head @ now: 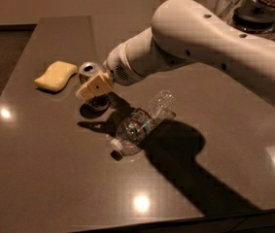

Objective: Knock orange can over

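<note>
Right, view: the one camera, looking down across the dark desk (pixel 54 178) from its near edge.
Orange can (pixel 90 71): standing at about 10 o'clock from the desk's middle, silver top facing up. Only the top and a dark strip of the base show, because the claw covers the side.
Claw (pixel 95 87): a tan block at the end of the arm, lying across the can's side on the face turned towards me. It looks pressed against the can, but I cannot confirm contact.
Claw state: I cannot tell whether it is wide, narrow or holding anything.
Arm (pixel 200 38): thick and white, reaching in from 2 o'clock and sloping down to the can.
Yellow sponge (pixel 57 75): flat on the desk at 9 o'clock from the can, just beside it, with a narrow gap between them.
Clear bottle (pixel 144 121): lying on its side at 4 o'clock from the can, near it but apart.
Bottle cap (pixel 116 155): white, at the bottle's near end, pointing to about 7 o'clock.
Shadows: the arm's dark shadow spreads over the desk from under the can and bottle towards 5 o'clock.
Far corner: at 1 o'clock, behind the arm, stands a clear glass (pixel 229 1) among other containers.
</note>
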Robot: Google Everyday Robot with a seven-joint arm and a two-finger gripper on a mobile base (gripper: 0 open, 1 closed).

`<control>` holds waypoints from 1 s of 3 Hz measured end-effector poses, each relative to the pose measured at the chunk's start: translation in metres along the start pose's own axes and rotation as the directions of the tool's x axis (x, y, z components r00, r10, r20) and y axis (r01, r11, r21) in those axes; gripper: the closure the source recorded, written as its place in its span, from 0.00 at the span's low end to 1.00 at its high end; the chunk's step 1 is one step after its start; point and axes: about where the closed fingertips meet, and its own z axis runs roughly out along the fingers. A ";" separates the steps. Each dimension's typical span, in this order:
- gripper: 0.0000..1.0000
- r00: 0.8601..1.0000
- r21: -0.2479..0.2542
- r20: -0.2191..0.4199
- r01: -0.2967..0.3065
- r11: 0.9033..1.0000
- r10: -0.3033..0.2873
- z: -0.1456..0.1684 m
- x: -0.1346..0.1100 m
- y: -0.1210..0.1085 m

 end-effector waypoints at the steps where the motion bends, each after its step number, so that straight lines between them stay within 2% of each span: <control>1: 0.56 1.000 0.002 0.004 -0.014 1.000 0.014 -0.002 -0.003 -0.009; 2: 0.79 1.000 0.002 0.017 -0.009 1.000 0.009 -0.010 -0.010 -0.014; 3: 1.00 1.000 0.001 -0.015 0.009 1.000 -0.009 -0.027 -0.016 -0.026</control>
